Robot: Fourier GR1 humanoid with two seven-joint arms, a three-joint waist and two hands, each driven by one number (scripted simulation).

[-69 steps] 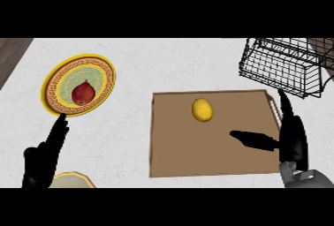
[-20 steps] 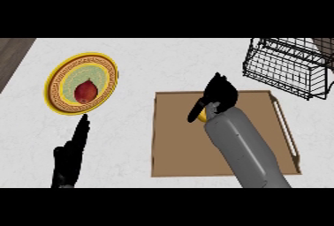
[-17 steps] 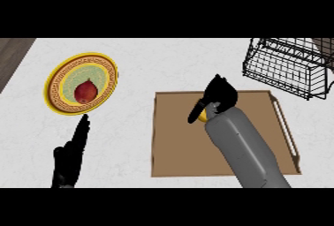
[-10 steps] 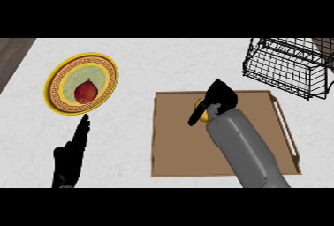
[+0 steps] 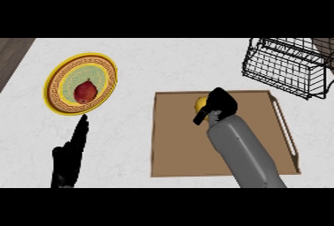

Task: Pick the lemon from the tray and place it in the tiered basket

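The yellow lemon lies at the far middle of the brown tray, mostly hidden. My right hand is on top of it, fingers curled over its right side and the thumb under its left edge, so it is shut on the lemon. Whether the lemon still touches the tray cannot be told. The black wire tiered basket stands at the far right, beyond the tray's corner. At the lower left, off the tray, my left hand rests open with fingers straight.
A yellow patterned plate with a dark red fruit sits at the far left on the white counter. The counter's dark edge shows at the top left corner. The tray has a handle slot along its right side.
My right arm swung in over the tray from the right. In the last second its hand curled round the lemon, which shows slightly farther back. The left hand has stayed still.
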